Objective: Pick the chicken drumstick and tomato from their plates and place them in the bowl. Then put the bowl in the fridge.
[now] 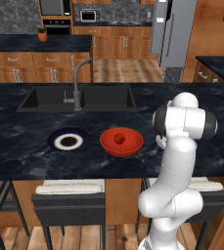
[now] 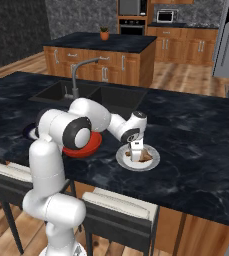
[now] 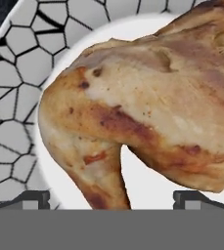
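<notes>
**Operator:** Tan-brown meat is filling my hand camera: the chicken drumstick (image 3: pixel 147 112) is lying on the pale plate (image 3: pixel 15 88) directly under the tool (image 3: pixel 111 200). I'm seeing both tips at the bottom edge, standing far apart with the drumstick's narrow end showing between them, so the tool is wide and holding nothing.

**Observer:** Where is that plate sitting on the surface?

**Operator:** On the black marble surface (image 2: pixel 196 130), just to the right of the red bowl (image 1: pixel 122 141). From the right base camera the tool (image 2: pixel 135 151) is hanging straight down over the plate (image 2: pixel 153 161), close to the meat (image 2: pixel 142 156).

**Observer:** And the tomato?

**Operator:** The tomato (image 1: pixel 119 138) is already resting in the bowl, and the navy-rimmed plate (image 1: pixel 68 141) beside it is looking bare. The fridge (image 1: pixel 172 34) is standing well back across the room.

**Observer:** So what is the grasp turning on?

**Operator:** The long axis. In the hand camera the drumstick is running from lower left to upper right, slanting across the line between the tips. I'm judging that the tips need to straddle the narrower width, so I'm thinking of a small wrist roll before descending.
</notes>
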### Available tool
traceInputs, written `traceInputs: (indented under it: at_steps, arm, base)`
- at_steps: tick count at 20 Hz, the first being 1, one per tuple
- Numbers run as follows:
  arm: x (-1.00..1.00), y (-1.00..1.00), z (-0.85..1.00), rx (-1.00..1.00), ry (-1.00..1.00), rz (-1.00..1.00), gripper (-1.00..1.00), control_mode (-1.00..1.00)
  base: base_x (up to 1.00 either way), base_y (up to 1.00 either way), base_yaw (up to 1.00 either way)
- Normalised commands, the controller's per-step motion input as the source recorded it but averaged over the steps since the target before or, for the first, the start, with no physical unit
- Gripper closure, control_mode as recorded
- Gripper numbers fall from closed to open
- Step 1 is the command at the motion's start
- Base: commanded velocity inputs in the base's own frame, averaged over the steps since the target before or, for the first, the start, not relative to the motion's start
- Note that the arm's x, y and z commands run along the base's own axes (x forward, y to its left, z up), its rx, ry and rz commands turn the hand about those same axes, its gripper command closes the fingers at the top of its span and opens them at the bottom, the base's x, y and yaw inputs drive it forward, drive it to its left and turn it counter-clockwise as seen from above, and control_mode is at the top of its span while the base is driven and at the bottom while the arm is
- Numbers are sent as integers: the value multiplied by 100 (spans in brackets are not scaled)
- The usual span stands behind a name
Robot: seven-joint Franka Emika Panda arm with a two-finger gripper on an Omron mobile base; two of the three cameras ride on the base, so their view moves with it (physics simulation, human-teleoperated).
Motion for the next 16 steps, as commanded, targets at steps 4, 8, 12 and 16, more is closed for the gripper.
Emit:
traceInputs:
  at_steps: [4, 8, 12, 16]
  arm:
    - [1, 0, -12, 0, -2, -1, -100, -100]
    - [3, 1, -12, 1, 0, -2, -100, -100]
    - [0, 4, -13, 3, 0, -5, -100, -100]
    - [0, 10, -12, 3, 0, -7, 100, -100]
  base:
    - [0, 0, 0]
    - [0, 0, 0]
    - [0, 0, 0]
    - [0, 0, 0]
